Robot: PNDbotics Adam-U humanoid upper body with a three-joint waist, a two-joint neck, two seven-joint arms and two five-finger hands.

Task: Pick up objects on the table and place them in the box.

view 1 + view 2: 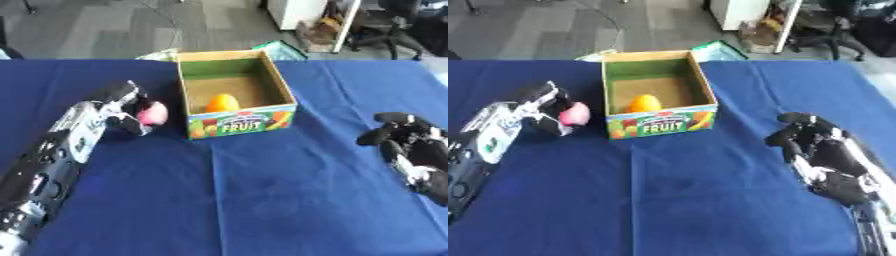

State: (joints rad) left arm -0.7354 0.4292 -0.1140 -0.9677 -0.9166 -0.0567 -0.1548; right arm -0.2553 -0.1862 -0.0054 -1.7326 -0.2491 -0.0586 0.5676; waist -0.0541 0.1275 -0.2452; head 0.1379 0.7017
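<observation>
A cardboard fruit box (282, 86) with a green inside and a "FRUIT" label stands at the middle back of the blue table. An orange round fruit (222, 103) lies inside it near the front wall. Just left of the box, my left hand (127, 107) is shut on a pink round object (153, 114), its fingers curled round it. My right hand (811, 137) is held above the table at the right, well apart from the box, its fingers curled and holding nothing.
The blue cloth (245, 200) covers the whole table. Behind the table lies grey floor with a white cabinet (293, 11) and an office chair (394, 25). A light packet (157, 55) lies at the far edge behind the box.
</observation>
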